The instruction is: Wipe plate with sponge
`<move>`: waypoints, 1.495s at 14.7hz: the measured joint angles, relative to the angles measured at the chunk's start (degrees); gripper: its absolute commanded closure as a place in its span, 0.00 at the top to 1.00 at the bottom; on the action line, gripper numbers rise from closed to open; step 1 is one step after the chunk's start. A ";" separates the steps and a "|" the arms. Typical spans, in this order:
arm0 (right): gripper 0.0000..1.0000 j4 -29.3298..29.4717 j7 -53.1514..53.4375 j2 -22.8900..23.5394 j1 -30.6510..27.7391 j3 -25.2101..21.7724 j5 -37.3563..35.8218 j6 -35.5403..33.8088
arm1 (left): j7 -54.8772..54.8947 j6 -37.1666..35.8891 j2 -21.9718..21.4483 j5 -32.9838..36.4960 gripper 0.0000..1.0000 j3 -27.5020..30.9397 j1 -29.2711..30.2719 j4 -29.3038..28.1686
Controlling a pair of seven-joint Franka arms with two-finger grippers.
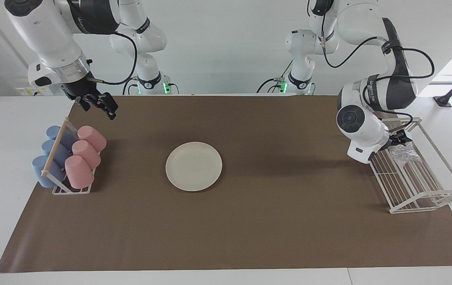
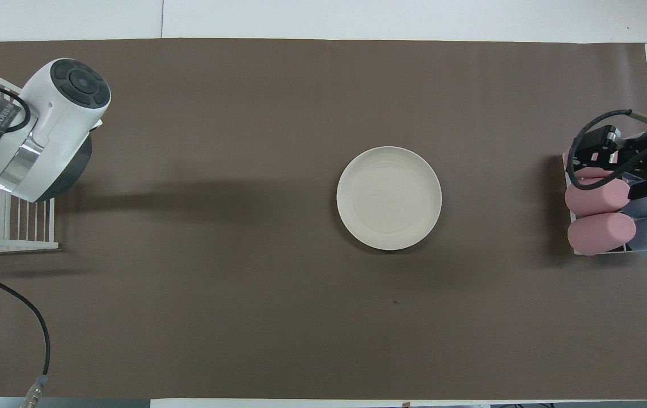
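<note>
where left arm's wrist blocks wire rack (image 1: pixel 420 190), left gripper (image 1: pixel 401 139) at sponge (image 1: pixel 406 154) mostly hidden, grip unreadable; right gripper (image 1: pixel 98 104) spread, empty.

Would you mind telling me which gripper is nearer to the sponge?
Left. The left gripper is down at the sponge in the wire rack; the right gripper hangs over the other end, by the cup rack.
</note>
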 measured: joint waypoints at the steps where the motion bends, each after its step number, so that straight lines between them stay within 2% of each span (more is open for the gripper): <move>1: 1.00 0.00 3.92 -0.21 0.84 0.03 0.59 -0.82 | -0.21 0.00 0.50 0.82 1.00 0.00 -0.07 0.01; 3: 1.00 0.00 11.41 -0.56 2.19 0.07 1.93 -1.63 | -0.33 -0.01 0.66 1.44 0.88 0.10 -0.08 0.05; 10: 1.00 0.00 38.47 -0.94 7.90 0.19 5.91 -1.83 | -6.69 -0.22 0.61 1.66 0.00 0.47 -0.06 0.19; 15: 1.00 0.00 52.64 -1.36 12.21 0.23 8.53 -1.83 | -9.05 -0.26 0.59 1.66 0.00 0.50 -0.05 0.22; 18: 1.00 0.00 56.81 -1.45 14.14 0.24 8.76 -1.83 | -9.15 -0.40 0.16 1.10 0.00 0.45 -0.05 0.93; 20: 1.00 0.00 57.79 -1.46 14.99 0.25 8.76 -1.83 | -9.39 -2.14 -1.02 -4.76 0.00 0.43 -0.07 3.33; 22: 1.00 0.00 57.86 -1.47 15.53 0.25 8.76 -1.83 | -9.35 -6.55 -2.93 -14.31 0.00 0.39 -0.08 8.00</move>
